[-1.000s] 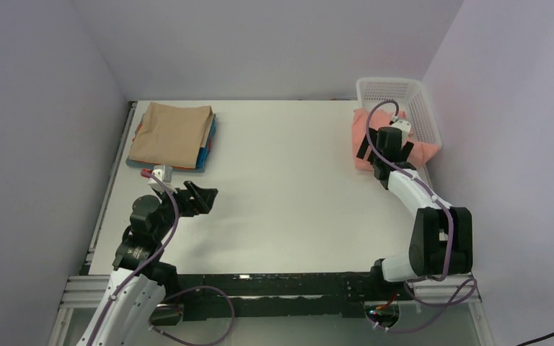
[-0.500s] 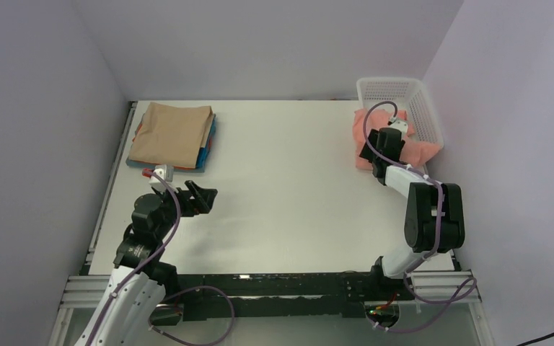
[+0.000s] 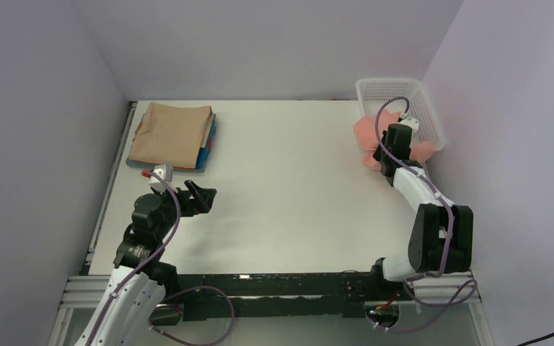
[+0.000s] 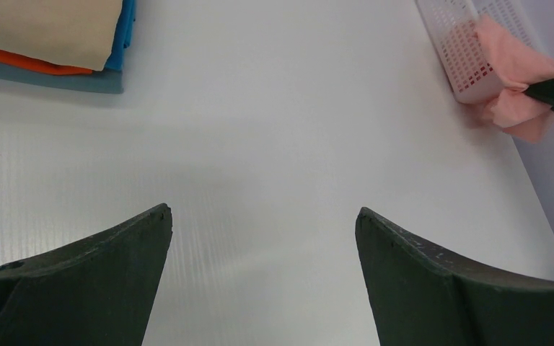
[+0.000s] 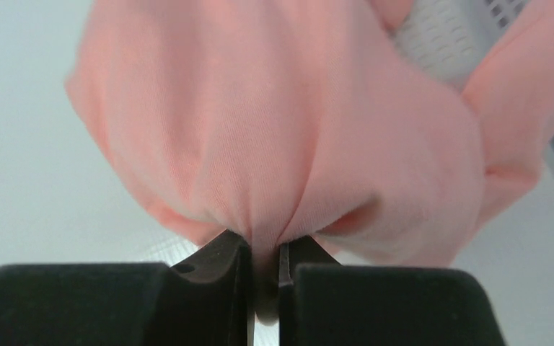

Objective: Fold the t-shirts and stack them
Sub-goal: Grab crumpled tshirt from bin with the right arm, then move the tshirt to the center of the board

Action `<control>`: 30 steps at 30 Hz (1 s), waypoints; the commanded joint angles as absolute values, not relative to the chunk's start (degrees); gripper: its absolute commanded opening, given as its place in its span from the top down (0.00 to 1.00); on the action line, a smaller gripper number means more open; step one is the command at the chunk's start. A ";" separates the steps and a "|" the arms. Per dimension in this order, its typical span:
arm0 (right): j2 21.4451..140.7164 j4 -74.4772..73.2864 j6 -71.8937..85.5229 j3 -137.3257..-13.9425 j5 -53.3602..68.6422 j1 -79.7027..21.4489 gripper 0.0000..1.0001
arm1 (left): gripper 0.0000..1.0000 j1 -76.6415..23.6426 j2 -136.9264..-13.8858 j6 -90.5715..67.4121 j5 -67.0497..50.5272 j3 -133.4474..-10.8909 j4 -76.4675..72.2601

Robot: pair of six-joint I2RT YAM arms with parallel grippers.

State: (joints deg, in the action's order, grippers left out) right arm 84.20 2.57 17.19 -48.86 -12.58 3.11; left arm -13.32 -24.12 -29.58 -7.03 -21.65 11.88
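While the left gripper [image 4: 263,216] gapes idle, the right gripper [image 5: 263,252] pinches the pink t-shirt [image 5: 274,130], which probably needs spreading flat next.

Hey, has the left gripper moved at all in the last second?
No. The left gripper sits open in the same spot, on the near side of the folded t-shirt stack, with the same gap to it.

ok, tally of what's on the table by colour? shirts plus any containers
salmon-pink shirt: 1, pinched in the right gripper
tan shirt: 1, top of the stack
blue shirt: 1, edge only
orange shirt: 1, edge only
grey-teal layer: 1, bottom of the stack, edge only
white mesh basket: 1
Total: 6 (5 cloth, 1 basket)
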 commanded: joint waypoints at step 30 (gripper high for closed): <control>72.99 -17.14 18.33 -101.51 27.09 -12.98 1.00 | 0.01 -13.45 -23.68 -29.64 -6.94 -22.13 10.41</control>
State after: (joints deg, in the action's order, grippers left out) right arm 72.69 -18.22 18.09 -94.08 17.78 -6.57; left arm -13.32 -24.10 -29.63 -7.03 -21.65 11.88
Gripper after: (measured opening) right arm 0.114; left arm 0.994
